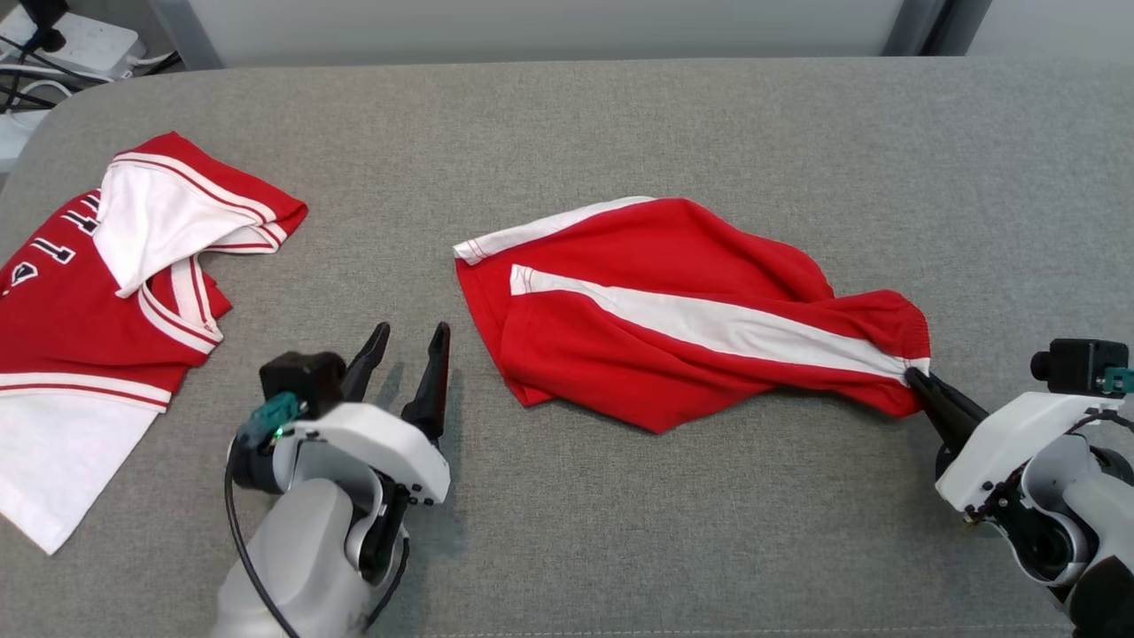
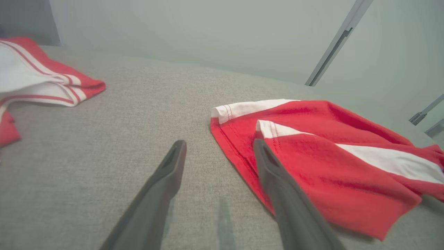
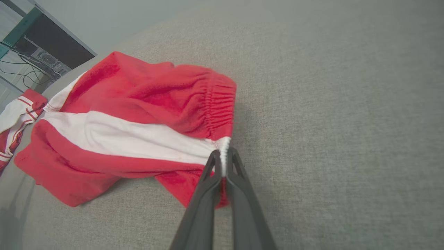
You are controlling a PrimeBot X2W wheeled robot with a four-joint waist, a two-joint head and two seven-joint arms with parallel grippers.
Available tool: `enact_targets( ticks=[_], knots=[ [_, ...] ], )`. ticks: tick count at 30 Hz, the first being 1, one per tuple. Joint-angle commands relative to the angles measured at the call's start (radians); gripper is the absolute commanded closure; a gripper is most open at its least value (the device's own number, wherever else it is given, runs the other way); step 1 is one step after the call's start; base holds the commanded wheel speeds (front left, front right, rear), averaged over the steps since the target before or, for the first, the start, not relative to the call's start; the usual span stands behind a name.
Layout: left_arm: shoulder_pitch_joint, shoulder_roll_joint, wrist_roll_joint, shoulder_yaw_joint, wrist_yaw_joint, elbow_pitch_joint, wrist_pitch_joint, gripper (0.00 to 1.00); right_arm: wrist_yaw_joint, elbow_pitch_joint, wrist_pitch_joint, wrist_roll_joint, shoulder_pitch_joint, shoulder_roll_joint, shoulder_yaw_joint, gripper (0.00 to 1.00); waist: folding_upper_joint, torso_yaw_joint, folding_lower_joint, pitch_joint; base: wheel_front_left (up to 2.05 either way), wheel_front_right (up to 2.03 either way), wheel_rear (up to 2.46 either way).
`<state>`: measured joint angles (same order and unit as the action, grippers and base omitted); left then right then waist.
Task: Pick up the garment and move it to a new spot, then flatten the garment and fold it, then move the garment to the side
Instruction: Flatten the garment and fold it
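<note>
The garment point(image 1: 673, 319) is a pair of red shorts with a white side stripe, lying rumpled across the middle of the grey table. My right gripper point(image 1: 914, 376) is shut on the elastic waistband at the garment's right end, and the right wrist view shows the white edge of the garment point(image 3: 138, 114) pinched between the tips of my right gripper point(image 3: 223, 156). My left gripper point(image 1: 411, 341) stands open just left of the garment's hem, with nothing between its fingers. In the left wrist view my left gripper point(image 2: 220, 147) has its right finger in front of the garment point(image 2: 322, 156).
A red and white jersey point(image 1: 97, 292) with black lettering lies spread at the table's left edge; it also appears in the wrist views point(image 2: 38, 80) point(image 3: 17, 114). Grey cloth table point(image 1: 620, 124) stretches wide behind and in front. Cables and a power strip point(image 1: 71, 44) sit beyond the back left corner.
</note>
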<state>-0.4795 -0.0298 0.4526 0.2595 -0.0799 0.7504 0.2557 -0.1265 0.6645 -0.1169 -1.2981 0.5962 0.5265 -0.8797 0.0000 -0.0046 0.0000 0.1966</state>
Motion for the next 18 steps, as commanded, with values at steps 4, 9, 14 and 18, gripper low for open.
enact_targets(
  ticks=[4, 9, 14, 18],
  knots=[
    [-0.161, -0.020, 0.105, 0.039, -0.028, 0.067, -0.066, 0.00, -0.004, 0.002, -0.030, 0.020, 0.036, -0.021, -0.038, 1.00, 0.0000, -0.024, 0.0000, 0.036, 0.00, 0.00, 0.00],
    [-0.263, -0.020, 0.214, 0.107, -0.037, 0.139, -0.144, 0.00, -0.004, 0.005, -0.034, 0.016, 0.072, -0.056, -0.071, 1.00, 0.0000, -0.051, 0.0000, 0.059, 0.00, 0.00, 0.00],
    [-0.313, -0.020, 0.327, 0.149, -0.042, 0.198, -0.206, 0.00, -0.004, 0.006, -0.046, 0.015, 0.099, -0.075, -0.106, 1.00, 0.0000, -0.074, 0.0000, 0.076, 0.00, 0.00, 0.00],
    [-0.330, -0.020, 0.380, 0.175, -0.045, 0.217, -0.217, 0.00, -0.004, 0.007, -0.054, 0.007, 0.109, -0.081, -0.123, 1.00, 0.0000, -0.083, 0.0000, 0.083, 0.00, 0.00, 0.00]
  ],
)
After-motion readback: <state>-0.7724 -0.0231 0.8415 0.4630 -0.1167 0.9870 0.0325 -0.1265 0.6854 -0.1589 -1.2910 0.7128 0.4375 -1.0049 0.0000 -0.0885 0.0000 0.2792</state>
